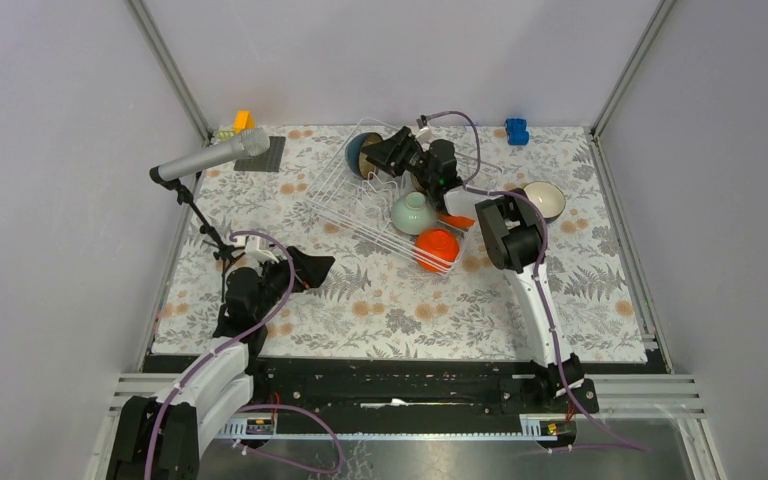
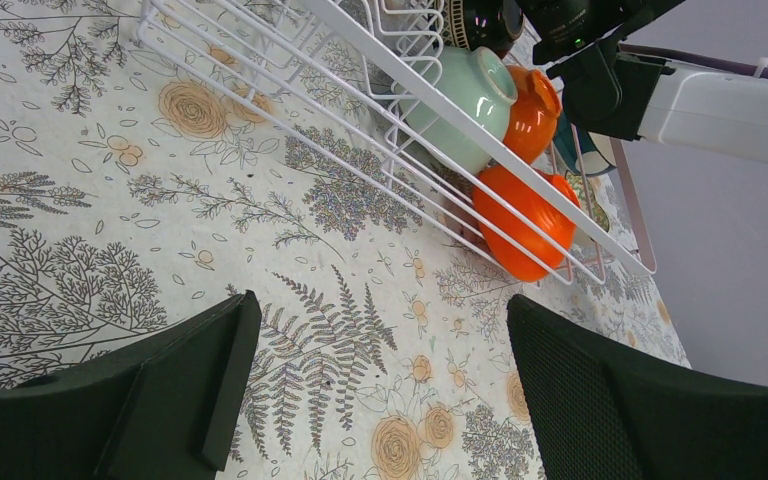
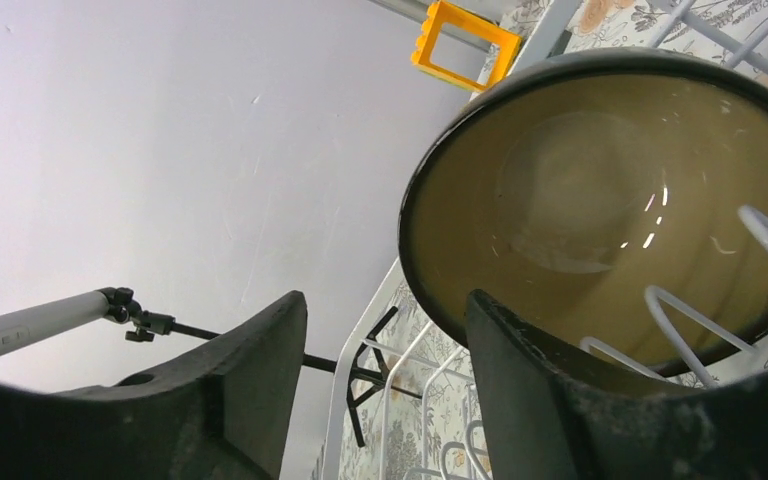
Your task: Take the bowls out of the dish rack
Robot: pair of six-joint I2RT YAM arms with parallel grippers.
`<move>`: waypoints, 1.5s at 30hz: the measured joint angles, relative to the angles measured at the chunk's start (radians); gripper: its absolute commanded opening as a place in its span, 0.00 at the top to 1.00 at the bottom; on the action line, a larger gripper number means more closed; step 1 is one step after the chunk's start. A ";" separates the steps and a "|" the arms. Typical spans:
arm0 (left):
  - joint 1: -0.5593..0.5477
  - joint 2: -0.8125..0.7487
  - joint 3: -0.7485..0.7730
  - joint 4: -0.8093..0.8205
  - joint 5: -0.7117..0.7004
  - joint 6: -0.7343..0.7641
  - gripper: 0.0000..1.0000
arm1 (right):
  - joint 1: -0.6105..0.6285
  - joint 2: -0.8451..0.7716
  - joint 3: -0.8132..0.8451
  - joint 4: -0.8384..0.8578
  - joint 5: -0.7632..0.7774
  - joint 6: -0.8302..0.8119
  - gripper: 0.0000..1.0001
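Note:
The white wire dish rack (image 1: 352, 212) stands mid-table. In it are a dark teal bowl (image 1: 361, 152) on edge at the far corner, a mint green bowl (image 1: 413, 212), an orange bowl (image 1: 437, 249) and part of a second orange bowl (image 1: 458, 221). A dark bowl with a cream inside (image 1: 545, 200) sits on the table right of the rack. My right gripper (image 1: 375, 157) is open at the teal bowl; in the right wrist view (image 3: 385, 320) one finger lies against the rim of this bowl (image 3: 600, 190). My left gripper (image 1: 317, 268) is open and empty over the cloth (image 2: 380, 330).
A microphone on a stand (image 1: 210, 158) leans over the far left. A dark grey mat (image 1: 263, 156) and a yellow block (image 1: 243, 120) lie at the back left, a blue block (image 1: 516, 130) at the back right. Grey walls enclose the flowered tablecloth (image 1: 400, 310).

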 measured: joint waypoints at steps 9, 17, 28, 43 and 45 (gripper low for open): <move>0.000 0.000 0.000 0.000 0.000 0.001 0.01 | 0.012 -0.011 0.023 -0.077 0.026 -0.065 0.29; 0.000 -0.001 0.000 0.000 0.000 0.003 0.01 | 0.042 -0.011 0.114 -0.308 0.114 -0.200 0.32; 0.000 -0.002 0.000 0.000 0.000 0.003 0.01 | 0.081 -0.006 0.259 -0.532 0.246 -0.349 0.56; 0.000 -0.002 0.000 0.000 0.000 0.003 0.01 | 0.099 0.005 0.343 -0.670 0.278 -0.439 1.00; 0.000 -0.003 0.000 -0.001 0.000 0.003 0.01 | 0.103 -0.025 0.310 -0.677 0.264 -0.453 1.00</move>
